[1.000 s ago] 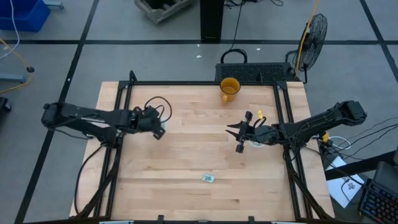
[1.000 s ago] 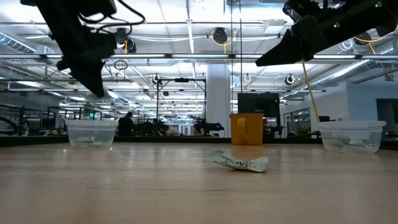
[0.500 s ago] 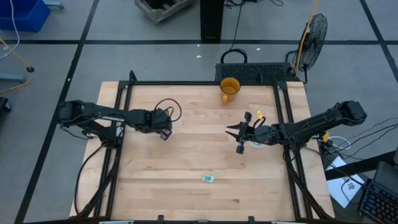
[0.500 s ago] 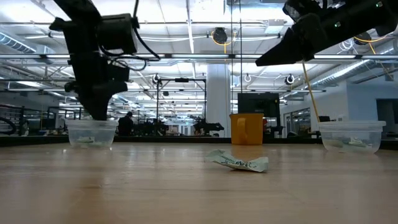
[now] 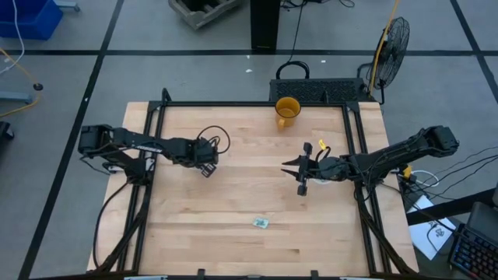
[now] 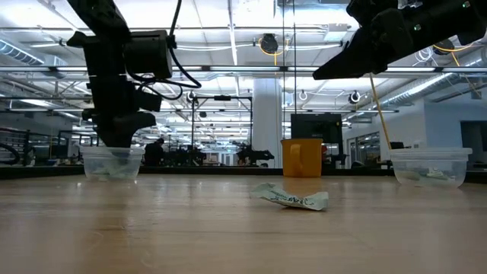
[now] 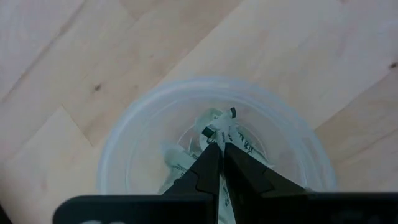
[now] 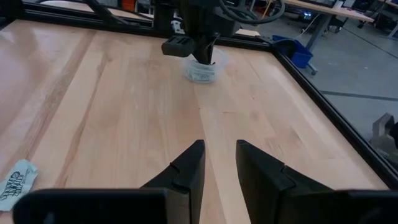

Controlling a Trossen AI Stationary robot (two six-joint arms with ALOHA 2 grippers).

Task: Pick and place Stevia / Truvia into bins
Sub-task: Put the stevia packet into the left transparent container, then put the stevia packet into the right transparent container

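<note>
Overall light: bright, even, white; overhead source.
Source: rows of ceiling strip lights (image 6: 228, 46) visible in low view, well behind the table.
Shadows: soft and faint on the table (image 5: 249, 194) in high view; no hard edges.
Backlight: arms in low view read as near-black silhouettes against the lit hall.
Glare: mild sheen on wood nearest the low camera.
Focus, left wrist view: cup rim (image 7: 155, 99) soft; wood grain slightly blurred.
Focus, right wrist view: own fingers (image 8: 186, 168) soft, far table sharper.
Distortion: none evident at edges.
</note>
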